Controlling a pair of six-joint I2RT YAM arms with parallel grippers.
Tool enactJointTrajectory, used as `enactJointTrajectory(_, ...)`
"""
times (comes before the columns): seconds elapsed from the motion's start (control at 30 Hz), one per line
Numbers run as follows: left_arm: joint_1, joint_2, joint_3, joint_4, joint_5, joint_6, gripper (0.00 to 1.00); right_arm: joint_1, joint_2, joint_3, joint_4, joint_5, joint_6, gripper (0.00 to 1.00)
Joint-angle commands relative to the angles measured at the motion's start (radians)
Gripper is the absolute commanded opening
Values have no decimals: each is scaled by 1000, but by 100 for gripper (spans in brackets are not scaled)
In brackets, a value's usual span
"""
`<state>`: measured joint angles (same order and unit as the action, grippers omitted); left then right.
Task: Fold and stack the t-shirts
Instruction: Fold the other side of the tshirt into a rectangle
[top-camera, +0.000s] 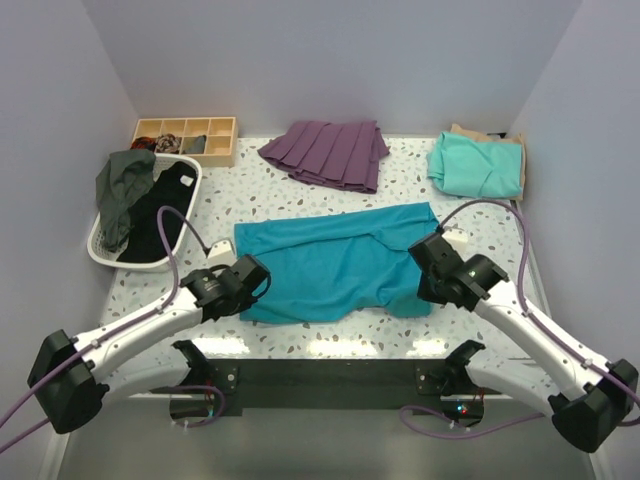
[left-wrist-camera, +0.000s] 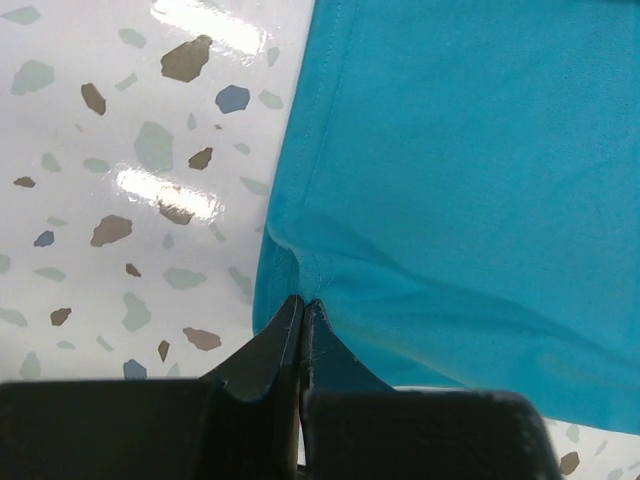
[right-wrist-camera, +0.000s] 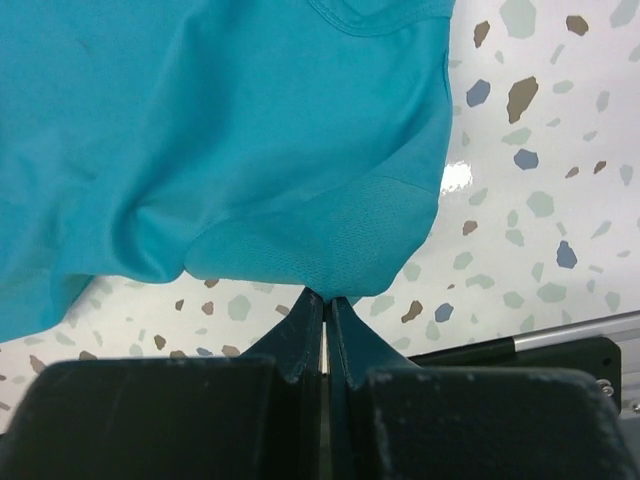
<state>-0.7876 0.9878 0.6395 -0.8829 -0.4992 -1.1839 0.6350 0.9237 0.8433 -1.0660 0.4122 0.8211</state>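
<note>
Teal-blue t-shirt (top-camera: 335, 262) lies spread but rumpled at the middle of the table (top-camera: 240, 200), between the two arms. Left hand (left-wrist-camera: 303, 302) is pinched shut on the shirt's left edge, beside a stitched seam. Right hand (right-wrist-camera: 327, 296) is pinched shut on a bulge of cloth at the shirt's right edge.

Judgement: thin knit, light and limp. It will sag and drag between the two holds. Not slippery, nothing fragile. Paired edge holds like these look suited to carrying a fold across.

Mint-green t-shirt (top-camera: 478, 165) sits folded at far right, on top of the tan t-shirt (top-camera: 470, 132).

Containers:
- The white basket (top-camera: 128, 264) at far left holds a grey-green garment (top-camera: 122, 190) and a black garment (top-camera: 160, 215).
- The wooden divided tray (top-camera: 234, 142) behind it holds small items, too small to identify.

Purple pleated garment (top-camera: 328, 152) lies loose at the far middle.
</note>
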Motion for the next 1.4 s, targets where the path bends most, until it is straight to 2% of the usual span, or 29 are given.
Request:
enactJointTrajectory(0.0, 10, 69, 58, 117, -30, 52, 0, 2, 67, 71, 77, 65, -77, 0)
enactJointTrajectory(0.2, 68, 123, 83, 194, -7, 133, 0, -4, 176, 102, 135, 80, -145, 0)
enactJointTrajectory(0.43, 200, 150, 83, 272, 51, 227, 0, -50, 289, 178, 184, 83, -247, 1)
enactJointTrajectory(0.63, 212, 176, 95, 280, 117, 259, 0, -112, 348, 221, 199, 5, -315, 0)
enactJointTrajectory(0.93, 211, 29, 9, 207, 330, 271, 0, -110, 242, 117, 163, -110, -284, 0)
enactJointTrajectory(1.17, 205, 28, -12, 30, 330, 224, 0, -112, 140, 43, 136, -219, -235, 0)
enactJointTrajectory(1.37, 202, 22, -26, -74, 343, 204, 0, -110, 80, 37, 63, -237, -197, 0)
